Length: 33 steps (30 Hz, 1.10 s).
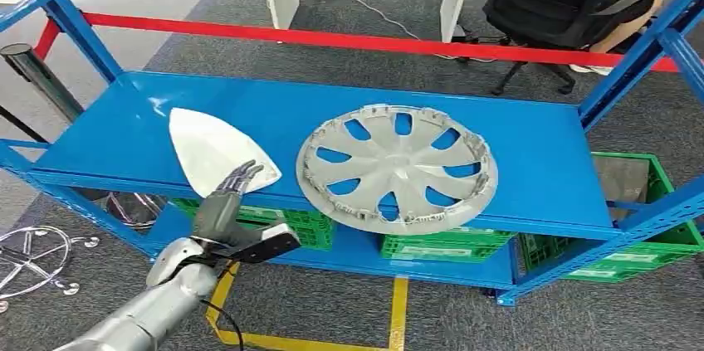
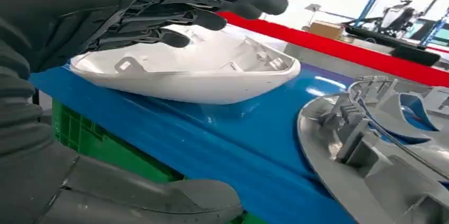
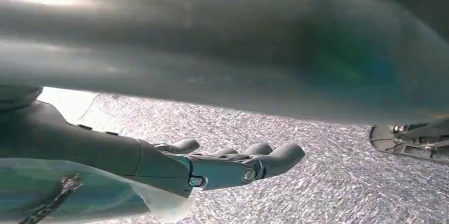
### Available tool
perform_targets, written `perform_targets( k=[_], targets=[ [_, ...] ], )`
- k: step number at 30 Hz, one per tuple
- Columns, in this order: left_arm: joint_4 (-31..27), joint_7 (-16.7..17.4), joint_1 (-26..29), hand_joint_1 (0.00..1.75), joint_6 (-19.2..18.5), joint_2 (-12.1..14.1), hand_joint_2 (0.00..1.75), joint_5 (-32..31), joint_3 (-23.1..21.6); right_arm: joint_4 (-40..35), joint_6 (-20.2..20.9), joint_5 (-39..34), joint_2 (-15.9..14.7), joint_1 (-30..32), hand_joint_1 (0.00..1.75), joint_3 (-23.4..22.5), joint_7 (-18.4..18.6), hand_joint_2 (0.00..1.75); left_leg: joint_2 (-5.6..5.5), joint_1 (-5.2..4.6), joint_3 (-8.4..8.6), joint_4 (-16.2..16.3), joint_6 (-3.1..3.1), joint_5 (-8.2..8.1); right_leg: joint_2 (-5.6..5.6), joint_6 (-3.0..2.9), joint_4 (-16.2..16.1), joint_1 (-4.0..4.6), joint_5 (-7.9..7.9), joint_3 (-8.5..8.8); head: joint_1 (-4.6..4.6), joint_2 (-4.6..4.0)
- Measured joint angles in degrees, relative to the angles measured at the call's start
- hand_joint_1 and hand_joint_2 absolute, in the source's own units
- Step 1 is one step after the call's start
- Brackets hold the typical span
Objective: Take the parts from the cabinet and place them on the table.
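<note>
A white teardrop-shaped shell part [image 1: 212, 148] [image 2: 212, 78] lies on the blue shelf [image 1: 274, 110], at its left front. Beside it, toward the right, lies a silver wheel cover [image 1: 397, 165] [image 2: 370, 150] with spoke openings. My left hand [image 1: 226, 195] [image 2: 174, 12] reaches up from below the shelf edge; its fingers are spread over the near tip of the white part, with the thumb [image 2: 159, 197] below the shelf front, holding nothing. My right hand [image 3: 222, 166] hangs over grey carpet with its fingers stretched out and empty.
Blue rack uprights [image 1: 639, 52] stand at both sides and a red bar [image 1: 374, 40] crosses behind. Green crates [image 1: 440, 243] sit on the lower shelf. A person on a black office chair [image 1: 564, 2] sits behind, right. Yellow floor tape [image 1: 398, 309] lies below.
</note>
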Motion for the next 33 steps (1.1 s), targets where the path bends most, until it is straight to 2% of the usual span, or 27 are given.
perform_targets(
  k=[25, 33],
  targets=[
    [0.66, -0.17, -0.03, 0.0, 2.03, 2.56, 1.75, 0.04, 0.57, 0.46, -0.59, 0.0, 0.0, -0.33, 0.0, 1.27, 0.52, 0.0, 0.0, 0.0, -0.01, 0.0, 0.0, 0.0, -0.01, 0.0, 0.01, 0.0, 0.0, 0.02, 0.0, 0.0],
    [1.49, 1.92, 0.08, 0.0, 2.27, 3.04, 1.75, -1.82, 0.59, 0.5, -0.52, 0.0, 0.0, -0.34, 0.0, 1.38, 0.48, 0.0, 0.0, 0.0, 0.0, 0.0, 0.0, 0.0, -0.01, 0.0, 0.01, 0.0, 0.0, 0.02, 0.02, 0.0]
  ],
)
